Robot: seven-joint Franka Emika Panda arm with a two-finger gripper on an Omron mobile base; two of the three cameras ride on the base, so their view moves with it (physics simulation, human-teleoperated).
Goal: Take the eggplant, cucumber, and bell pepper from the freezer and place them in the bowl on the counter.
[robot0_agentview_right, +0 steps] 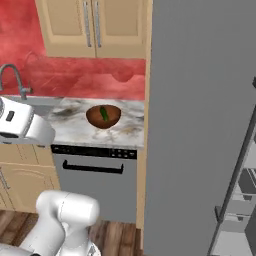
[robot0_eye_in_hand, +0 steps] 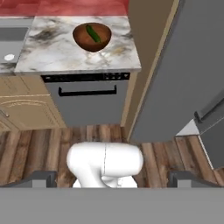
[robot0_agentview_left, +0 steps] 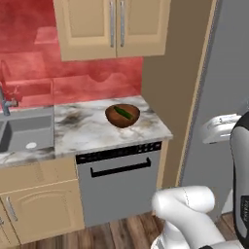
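No writing or brand mark can be read on any surface except the robot arm, which bears FRANKA in white letters; the dishwasher (robot0_agentview_left: 119, 182) under the counter (robot0_agentview_left: 87, 129) has a dark control strip whose markings are too small to make out. The bowl (robot0_agentview_left: 122, 115) sits on the counter toward its end nearest the freezer (robot0_agentview_right: 200, 125), above the dishwasher, and holds the cucumber (robot0_agentview_left: 122, 112), which lies slanted across its inside. The left base view takes in the steel sink (robot0_agentview_left: 26, 131) and tap at the counter's far end from the bowl, while the right base view shows the freezer's flat grey door swung outward, with light grey inner shelves (robot0_agentview_right: 245, 200) visible at its edge; what lies on them cannot be made out. The hand view looks down from above on the bowl, the counter, the wooden floor (robot0_eye_in_hand: 39, 148) and the freezer door's lower corner. The gripper (robot0_eye_in_hand: 112, 179) hangs well apart from the bowl, its fingers (robot0_eye_in_hand: 43, 178) spread wide with nothing between them.
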